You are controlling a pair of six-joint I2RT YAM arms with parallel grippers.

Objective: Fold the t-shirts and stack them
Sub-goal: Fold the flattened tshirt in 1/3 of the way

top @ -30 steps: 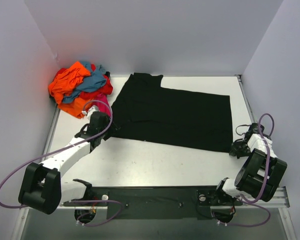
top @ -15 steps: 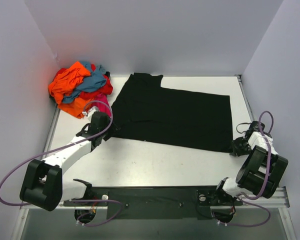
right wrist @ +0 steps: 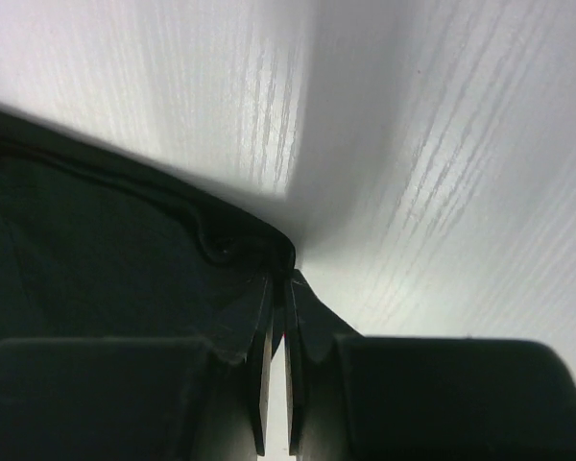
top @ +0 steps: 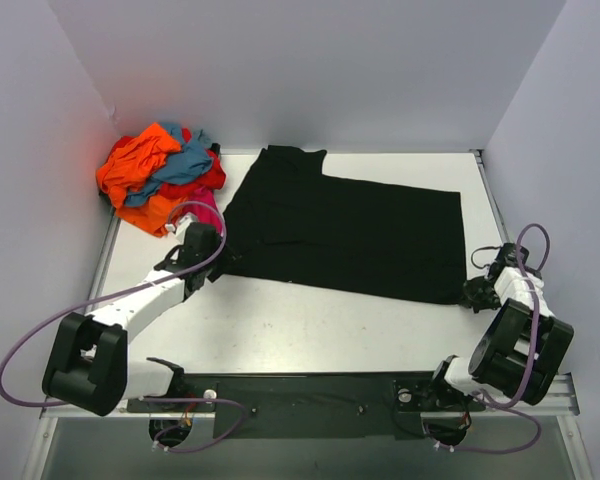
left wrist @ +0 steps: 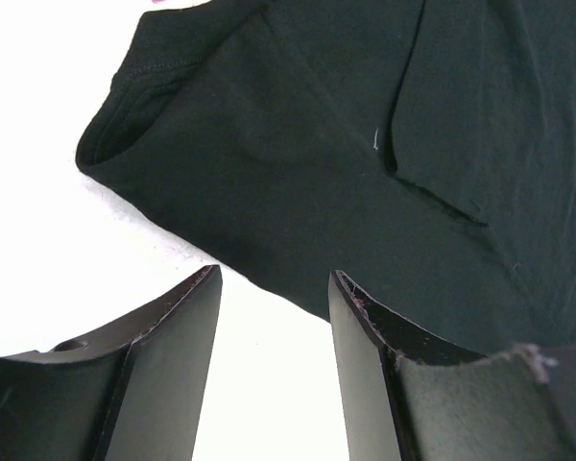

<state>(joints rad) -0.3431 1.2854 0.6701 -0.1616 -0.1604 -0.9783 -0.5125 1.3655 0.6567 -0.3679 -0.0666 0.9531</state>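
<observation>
Found left gripper (left wrist: 274,277) released, jaws spread wide and holding nothing, tips low over the surface (top: 310,330) just short of the near-left hem of the black t-shirt (left wrist: 365,144). Found right gripper (right wrist: 278,280) clenched, jaws almost together at the near-right corner of the same shirt; took the puckered hem at the tips as cloth pinched between them, though cannot see the contact itself. Compared with overhead view a second ago: logged only small shifts, left forearm swung a little inward with its gripper almost unmoved, right gripper nudged slightly inward at its corner. Saw no change in shirt outline: lying spread flat across the middle of the surface, sleeve pointing toward the far wall, no fold made. Noted pile of coloured t-shirts (top: 160,175) in far-left corner, apart from both arms and untouched. Judged this as the end of positioning for the first fold: right corner likely secured, left corner not yet taken. Expect fold cannot start evenly until left jaws close on the hem; risk of dragging the shirt askew otherwise.
</observation>
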